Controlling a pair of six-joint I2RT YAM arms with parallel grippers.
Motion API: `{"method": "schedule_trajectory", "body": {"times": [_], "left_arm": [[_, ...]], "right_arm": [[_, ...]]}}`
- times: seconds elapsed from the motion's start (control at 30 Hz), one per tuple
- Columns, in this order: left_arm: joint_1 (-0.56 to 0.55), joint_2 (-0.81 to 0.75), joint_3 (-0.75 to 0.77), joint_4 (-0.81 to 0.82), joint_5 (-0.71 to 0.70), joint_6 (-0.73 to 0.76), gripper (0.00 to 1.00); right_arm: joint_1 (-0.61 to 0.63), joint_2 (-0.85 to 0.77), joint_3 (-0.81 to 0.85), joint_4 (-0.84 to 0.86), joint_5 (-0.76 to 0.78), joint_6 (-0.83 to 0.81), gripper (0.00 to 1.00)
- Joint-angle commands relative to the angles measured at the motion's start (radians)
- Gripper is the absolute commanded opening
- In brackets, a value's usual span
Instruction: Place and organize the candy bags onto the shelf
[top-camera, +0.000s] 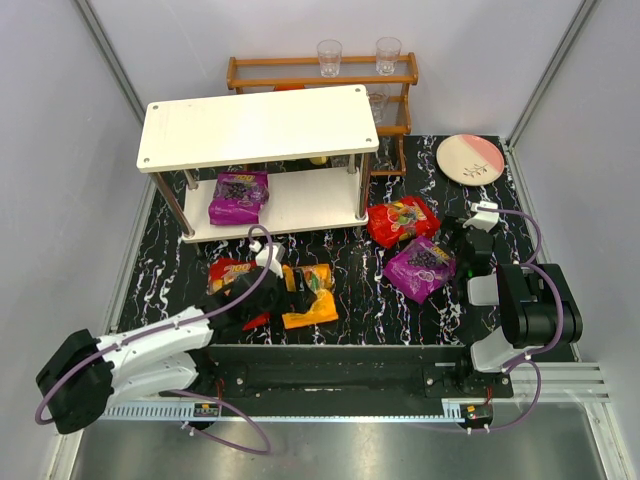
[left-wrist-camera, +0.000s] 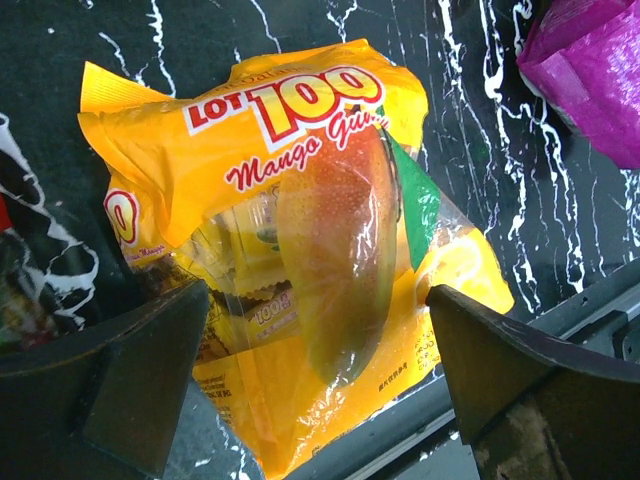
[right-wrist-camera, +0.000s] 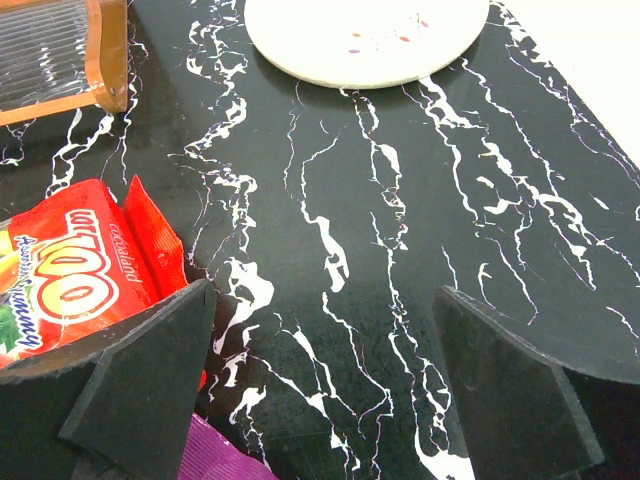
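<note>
- Orange candy bag (left-wrist-camera: 300, 230) lies on the table (top-camera: 180, 270) near its front edge, well apart from the shelf (top-camera: 260, 128).
- Left gripper (left-wrist-camera: 315, 350) straddles it, jaws spread, nothing held; contact apparently absent.
- Risk: glossy film slips on closing; a shallow pinch drops the bag in transfer.

The orange bag (left-wrist-camera: 300, 250) reads "LOT 100", "Mango Gu…"; the red bag (right-wrist-camera: 80, 275), eight o'clock in the right wrist view, shows "100".

Grey walls (top-camera: 60, 150) enclose a black marbled tabletop (top-camera: 365, 300)
</note>
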Motion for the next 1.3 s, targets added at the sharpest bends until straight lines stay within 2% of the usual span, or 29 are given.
{"method": "schedule_trajectory", "body": {"times": [0.0,0.1,0.13,0.17,0.23,0.27,0.33,0.4,0.73,1.0,1.27], "left_arm": [[-0.010,0.064,-0.019,0.133,0.014,-0.032,0.99],[-0.010,0.118,-0.013,0.177,0.034,-0.021,0.98],[-0.011,0.137,-0.015,0.191,0.042,-0.018,0.90],[-0.010,0.148,-0.015,0.214,0.056,-0.018,0.73],[-0.010,0.165,-0.010,0.220,0.063,-0.012,0.55],[-0.010,0.168,-0.001,0.219,0.071,-0.004,0.28],[-0.010,0.156,0.010,0.199,0.073,0.013,0.10],[-0.011,0.139,0.033,0.167,0.064,0.027,0.00],[-0.010,-0.016,0.206,-0.105,0.045,0.247,0.00],[-0.013,-0.027,0.235,-0.094,0.139,0.343,0.00],[-0.011,-0.126,0.238,-0.080,0.129,0.356,0.00]], "right_arm": [[0.000,0.002,0.024,0.042,-0.008,-0.014,1.00],[-0.002,0.000,0.024,0.043,-0.010,-0.014,1.00],[0.000,0.000,0.024,0.043,-0.010,-0.014,1.00],[-0.002,0.002,0.024,0.043,-0.010,-0.014,1.00],[0.000,0.002,0.024,0.042,-0.010,-0.014,1.00],[-0.002,0.000,0.024,0.043,-0.010,-0.014,1.00],[0.000,0.002,0.024,0.043,-0.010,-0.014,1.00],[0.000,0.000,0.024,0.042,-0.010,-0.013,1.00],[0.000,0.002,0.024,0.043,-0.010,-0.014,1.00],[-0.002,0.000,0.024,0.043,-0.010,-0.014,1.00],[0.000,0.002,0.024,0.042,-0.010,-0.014,1.00]]}}
